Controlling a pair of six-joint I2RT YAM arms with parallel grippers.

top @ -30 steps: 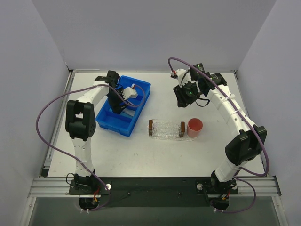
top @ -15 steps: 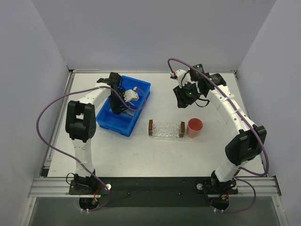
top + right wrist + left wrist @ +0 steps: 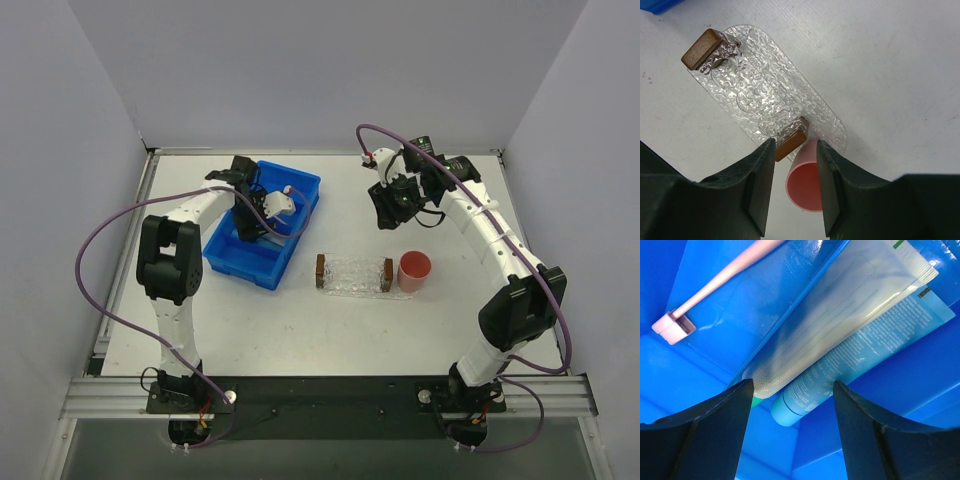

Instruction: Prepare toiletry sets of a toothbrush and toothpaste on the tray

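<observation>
My left gripper (image 3: 248, 225) is down inside the blue bin (image 3: 232, 262), open. In the left wrist view its fingers (image 3: 700, 435) stand on either side of the cap end of the brighter blue toothpaste tube (image 3: 870, 352), without touching it. The pale grey-blue tube (image 3: 840, 315) lies along the bin's divider beside it. The pink toothbrush (image 3: 725, 272) lies in the adjoining compartment. My right gripper (image 3: 386, 214) is open and empty, held above the table behind the clear glittery tray (image 3: 353, 273). The tray (image 3: 765, 95) holds nothing.
A round pink cup (image 3: 414, 270) stands right against the tray's right brown block; it also shows in the right wrist view (image 3: 807, 187). The bin's walls and divider (image 3: 805, 295) hem in the left gripper. Grey walls enclose the table.
The left gripper has sunk slightly inside the bin. The right arm has barely moved.
</observation>
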